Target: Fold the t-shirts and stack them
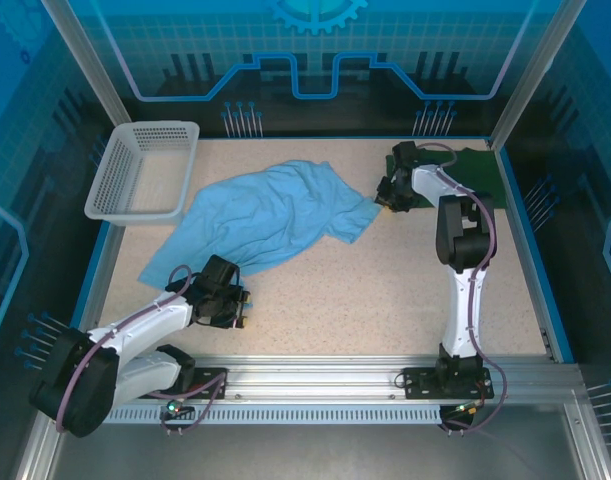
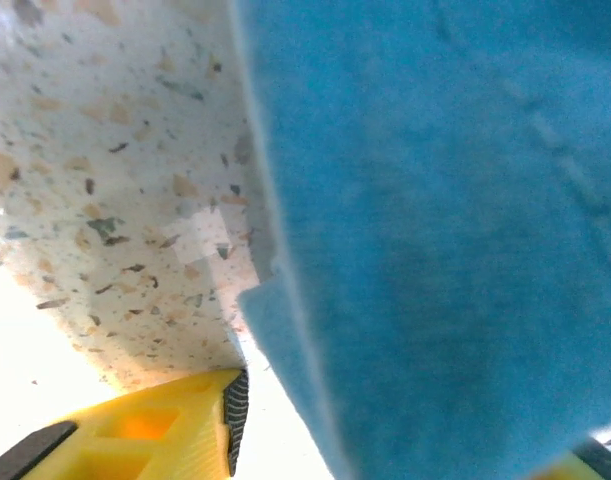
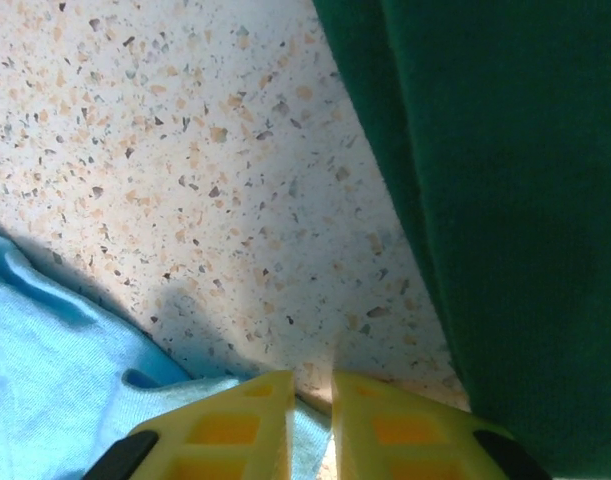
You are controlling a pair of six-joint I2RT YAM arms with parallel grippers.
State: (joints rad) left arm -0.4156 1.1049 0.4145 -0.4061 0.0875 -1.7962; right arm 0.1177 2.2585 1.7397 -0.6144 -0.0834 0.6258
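Speckled tabletop (blue-lit enclosure); blue shirt spread, basket corner.

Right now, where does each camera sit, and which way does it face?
Top external: above and behind the bases, looking down on the table, basket, left gripper, right gripper.
Left wrist: looks down on the blue t-shirt's edge; a yellow finger shows.
Right wrist: looks down on table between green t-shirt and blue; two yellow fingers, nearly together.
Both wrist views share the blue t-shirt.
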